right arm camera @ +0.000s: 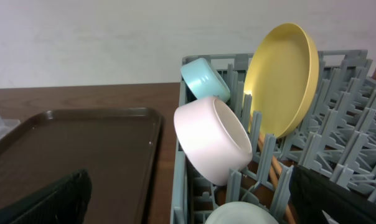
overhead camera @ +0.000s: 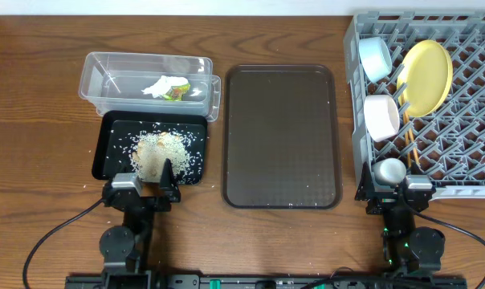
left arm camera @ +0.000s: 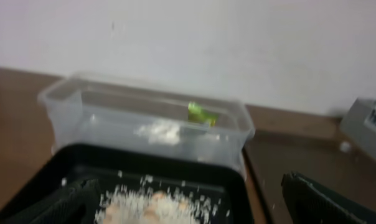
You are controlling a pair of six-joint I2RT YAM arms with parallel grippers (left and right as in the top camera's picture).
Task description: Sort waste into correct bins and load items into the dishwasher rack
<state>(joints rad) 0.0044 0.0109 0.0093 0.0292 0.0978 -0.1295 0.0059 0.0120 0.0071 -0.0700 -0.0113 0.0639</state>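
The crumpled white wrapper with green and orange scraps lies in the clear tub; it also shows in the left wrist view. The rice heap lies in the black tray. The grey rack holds the yellow plate, light-blue bowl, white bowl, white cup and chopsticks. My left gripper is open and empty at the black tray's near edge. My right gripper is open and empty at the rack's near left corner, the cup between its fingers.
The large dark-brown serving tray lies between the bins and the rack. A few loose grains lie on the wood around the black tray. The table's far edge meets a pale wall.
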